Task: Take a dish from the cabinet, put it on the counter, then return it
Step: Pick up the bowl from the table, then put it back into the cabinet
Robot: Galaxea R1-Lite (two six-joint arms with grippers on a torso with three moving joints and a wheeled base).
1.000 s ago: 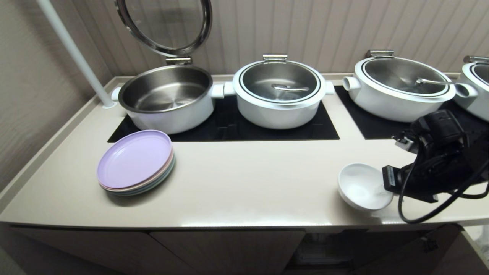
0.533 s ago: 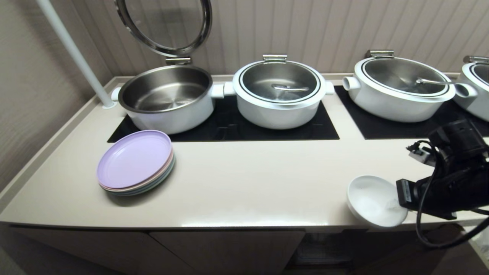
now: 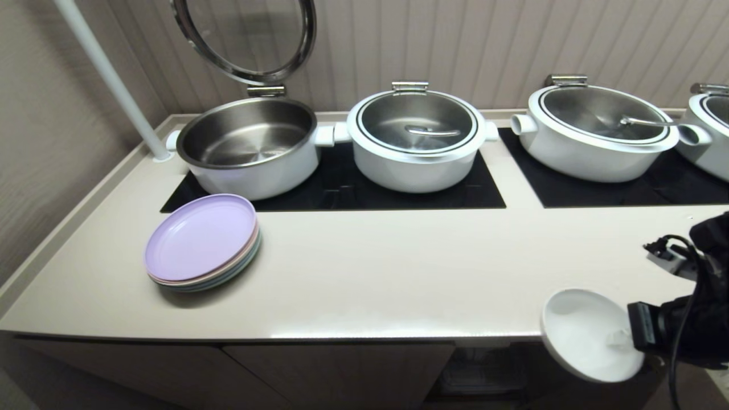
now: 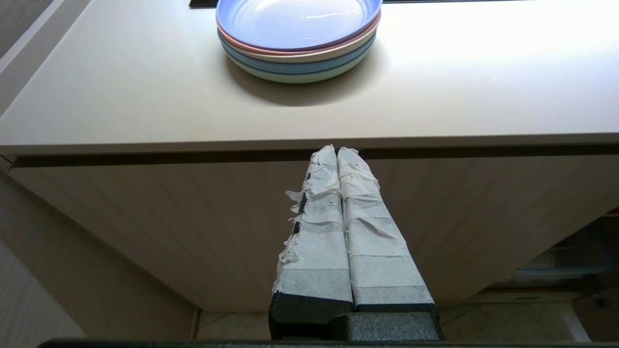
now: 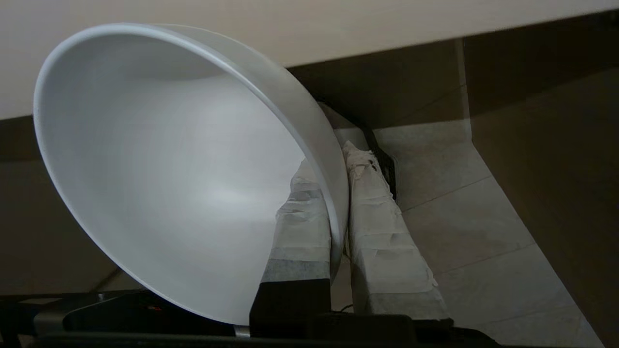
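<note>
- The dish [image 3: 589, 336], a white bowl, is tilted and hangs past the front edge of the counter [image 3: 364, 273], at about 4 o'clock in my head view; a second ago it sat over the counter top, further in.
- My right gripper [image 5: 338, 212] is clenched on its rim, one finger inside the bowl and one outside.
- Judgement: the counter step is done and I am on the return leg, carrying the dish out past the counter edge.
- Cabinet interior shows only dimly at 5 o'clock; I cannot tell the shelf from here.
- My left gripper [image 4: 338, 159] is parked in front of the cabinet door, fingers pressed together, holding nothing.
- The plates [image 3: 202, 242] lie at 9 o'clock, well apart from the dish.
- The pots [image 3: 416, 139] stand along 12 o'clock.
</note>
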